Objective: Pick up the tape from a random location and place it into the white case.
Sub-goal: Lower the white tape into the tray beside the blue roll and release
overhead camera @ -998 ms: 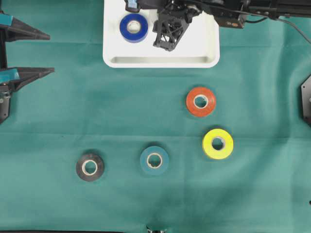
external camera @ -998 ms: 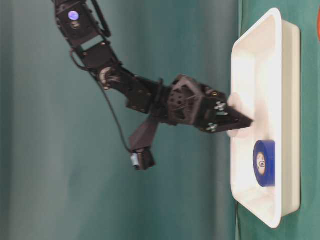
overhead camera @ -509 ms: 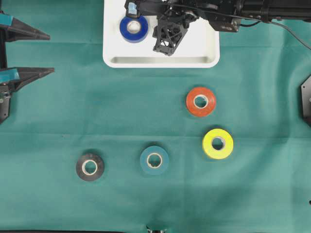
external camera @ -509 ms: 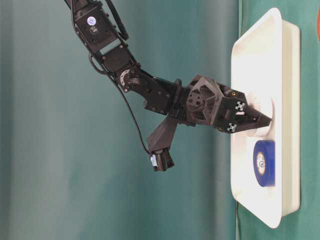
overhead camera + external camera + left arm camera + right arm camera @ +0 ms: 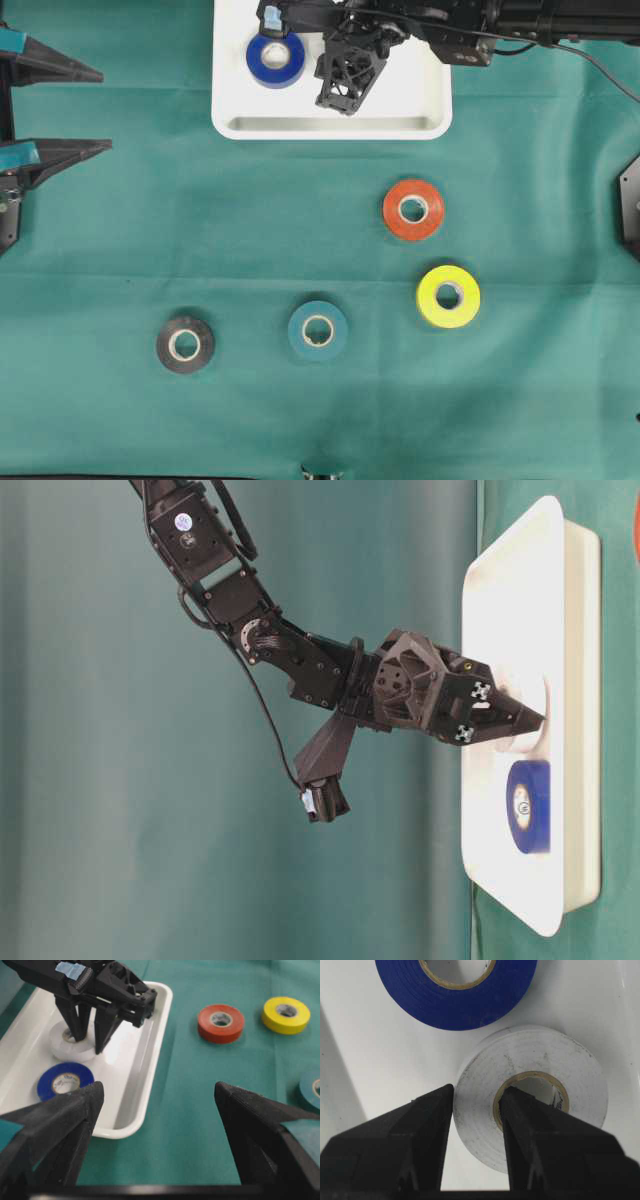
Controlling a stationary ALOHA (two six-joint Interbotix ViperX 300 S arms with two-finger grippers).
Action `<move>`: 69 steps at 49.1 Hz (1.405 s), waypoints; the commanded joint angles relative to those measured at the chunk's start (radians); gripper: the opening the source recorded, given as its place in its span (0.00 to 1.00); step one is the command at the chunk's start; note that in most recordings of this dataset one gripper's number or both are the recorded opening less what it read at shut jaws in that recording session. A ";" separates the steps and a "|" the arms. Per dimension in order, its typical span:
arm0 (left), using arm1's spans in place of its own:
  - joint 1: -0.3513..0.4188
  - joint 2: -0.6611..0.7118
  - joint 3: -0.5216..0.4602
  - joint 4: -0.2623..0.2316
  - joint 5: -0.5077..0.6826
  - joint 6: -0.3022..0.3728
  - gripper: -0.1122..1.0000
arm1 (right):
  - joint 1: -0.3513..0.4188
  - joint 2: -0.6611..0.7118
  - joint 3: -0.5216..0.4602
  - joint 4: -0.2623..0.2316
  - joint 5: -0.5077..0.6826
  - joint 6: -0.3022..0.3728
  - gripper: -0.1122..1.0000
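Inside the white case (image 5: 330, 125), right gripper (image 5: 475, 1110) pinches white tape (image 5: 540, 1075) through its core, a light, stiff, smooth-sided ring; left gripper (image 5: 155, 1110) is open.

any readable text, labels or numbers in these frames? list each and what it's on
No text can be read.
Dark print inside the core of the white tape roll: too blurred.
Mark on the core of the blue tape roll: too small.
Round sticker on the right arm's upper joint: too small.
Blue patch on the right gripper: blank.
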State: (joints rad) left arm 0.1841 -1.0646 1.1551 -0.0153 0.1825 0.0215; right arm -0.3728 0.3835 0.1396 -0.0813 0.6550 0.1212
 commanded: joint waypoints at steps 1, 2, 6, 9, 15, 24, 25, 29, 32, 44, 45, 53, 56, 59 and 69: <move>0.003 0.011 -0.009 0.002 -0.006 -0.002 0.98 | -0.003 -0.025 -0.009 0.000 -0.003 0.000 0.42; 0.003 0.011 -0.009 0.002 -0.006 -0.002 0.98 | -0.003 -0.025 -0.011 0.000 -0.003 0.000 0.47; 0.003 0.011 -0.009 0.002 -0.006 -0.002 0.98 | -0.002 -0.028 -0.011 -0.003 -0.003 0.000 0.69; 0.003 0.011 -0.009 0.002 -0.005 -0.002 0.98 | -0.003 -0.031 -0.009 -0.005 -0.003 0.000 0.84; 0.003 0.011 -0.009 0.003 -0.005 -0.002 0.98 | -0.003 -0.046 -0.011 -0.006 -0.003 0.005 0.92; 0.003 0.011 -0.009 0.002 -0.005 -0.002 0.98 | -0.003 -0.075 -0.011 -0.006 0.000 0.005 0.90; 0.003 0.011 -0.011 0.003 -0.005 -0.002 0.98 | -0.002 -0.081 -0.011 -0.006 0.005 0.005 0.90; 0.003 0.011 -0.009 0.002 -0.005 -0.002 0.98 | -0.003 -0.114 -0.014 -0.006 0.025 0.003 0.90; 0.003 0.011 -0.009 0.003 -0.005 -0.002 0.98 | -0.003 -0.149 -0.017 -0.008 0.049 0.003 0.90; 0.005 0.009 -0.011 0.002 -0.009 -0.002 0.98 | -0.003 -0.288 -0.029 -0.020 0.129 0.003 0.90; 0.005 0.011 -0.011 0.002 -0.009 -0.002 0.98 | -0.003 -0.296 -0.032 -0.023 0.137 0.003 0.90; 0.006 0.009 -0.011 0.002 -0.009 -0.002 0.98 | -0.003 -0.353 -0.055 -0.048 0.210 0.008 0.90; 0.006 0.011 -0.011 0.002 -0.009 -0.002 0.98 | -0.003 -0.373 -0.061 -0.055 0.229 0.008 0.90; 0.006 0.009 -0.011 0.002 -0.009 -0.002 0.98 | -0.003 -0.391 -0.064 -0.064 0.239 0.009 0.90; 0.006 0.009 -0.011 0.002 -0.008 -0.002 0.98 | -0.003 -0.434 -0.067 -0.078 0.244 0.009 0.90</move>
State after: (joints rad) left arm 0.1871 -1.0646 1.1566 -0.0138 0.1810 0.0215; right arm -0.3743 -0.0077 0.0966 -0.1549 0.9004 0.1289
